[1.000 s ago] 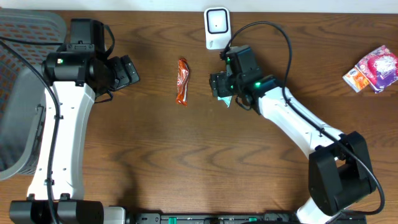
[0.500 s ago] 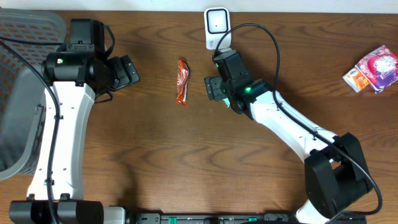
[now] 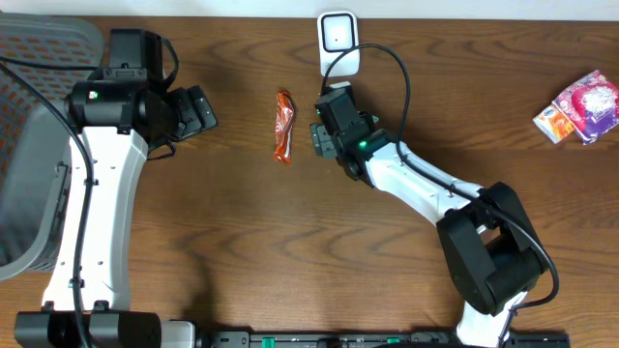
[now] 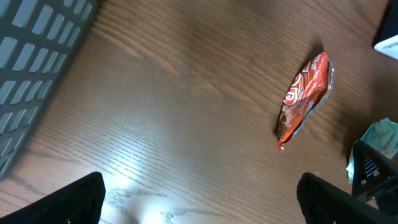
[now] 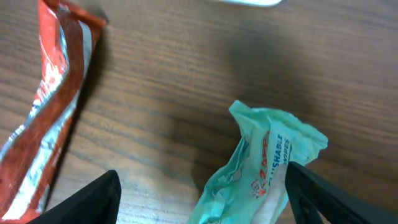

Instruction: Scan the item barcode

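Observation:
A white barcode scanner stands at the table's back edge. A red snack packet lies flat to its left. My right gripper hovers just right of the red packet, jaws wide open. A crumpled teal wipes packet lies on the table below its fingers, nearer the right finger than the left one. My left gripper is open over bare wood, left of the red packet, with nothing between its fingers.
A grey mesh basket fills the left edge. A pink packet and a small orange packet lie at the far right.
My right gripper has come down a little and turned beside the red packet, and its arm has swung round. The left arm has not moved.

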### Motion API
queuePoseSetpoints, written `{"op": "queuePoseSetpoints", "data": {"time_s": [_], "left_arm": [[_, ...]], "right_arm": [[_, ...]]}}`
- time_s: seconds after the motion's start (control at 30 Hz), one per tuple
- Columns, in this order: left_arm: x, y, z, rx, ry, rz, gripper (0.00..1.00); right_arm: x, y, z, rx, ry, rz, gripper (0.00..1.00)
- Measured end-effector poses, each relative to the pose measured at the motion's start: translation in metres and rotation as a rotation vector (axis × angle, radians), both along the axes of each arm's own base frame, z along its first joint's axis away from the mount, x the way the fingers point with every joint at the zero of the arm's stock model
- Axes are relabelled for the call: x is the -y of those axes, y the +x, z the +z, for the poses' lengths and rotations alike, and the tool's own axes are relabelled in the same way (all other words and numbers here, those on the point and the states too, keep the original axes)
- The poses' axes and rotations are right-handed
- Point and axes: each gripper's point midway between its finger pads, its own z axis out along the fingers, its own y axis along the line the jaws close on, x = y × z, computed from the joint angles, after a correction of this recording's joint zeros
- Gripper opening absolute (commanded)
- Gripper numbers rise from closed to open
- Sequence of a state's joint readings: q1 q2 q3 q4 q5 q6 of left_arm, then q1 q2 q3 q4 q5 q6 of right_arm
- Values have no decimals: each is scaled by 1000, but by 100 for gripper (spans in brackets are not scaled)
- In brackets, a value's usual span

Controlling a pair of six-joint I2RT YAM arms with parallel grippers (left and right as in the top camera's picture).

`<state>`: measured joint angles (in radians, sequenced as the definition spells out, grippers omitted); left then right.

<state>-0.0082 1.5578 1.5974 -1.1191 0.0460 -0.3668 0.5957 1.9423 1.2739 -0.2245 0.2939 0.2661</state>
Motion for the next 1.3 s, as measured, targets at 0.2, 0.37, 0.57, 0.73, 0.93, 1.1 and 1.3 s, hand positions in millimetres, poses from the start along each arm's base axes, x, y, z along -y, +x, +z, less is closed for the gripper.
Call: {"op": "queuePoseSetpoints", "data": {"time_s": [0.2, 0.37, 0.57, 0.73, 0.93, 1.1, 1.3], "left_arm": [[0, 0, 0, 0, 0, 0, 98], [0, 0, 0, 0, 1, -1, 98], [0, 0, 0, 0, 0, 0, 98], [0, 0, 0, 0, 0, 0, 98], [0, 0, 0, 0, 0, 0, 98], [0, 0, 0, 0, 0, 0, 98], [0, 0, 0, 0, 0, 0, 98]], "right_arm": [[8, 2, 3, 27, -16, -81, 80], [15, -2, -1, 0, -2, -132, 78], [20, 4, 22, -10, 122, -139, 73], [14, 7, 33, -6, 177, -79, 71], [-2, -2, 33, 14, 126, -31, 73], [1, -2, 12, 15, 42, -71, 76], [18, -1, -31, -14, -81, -133, 80]]}}
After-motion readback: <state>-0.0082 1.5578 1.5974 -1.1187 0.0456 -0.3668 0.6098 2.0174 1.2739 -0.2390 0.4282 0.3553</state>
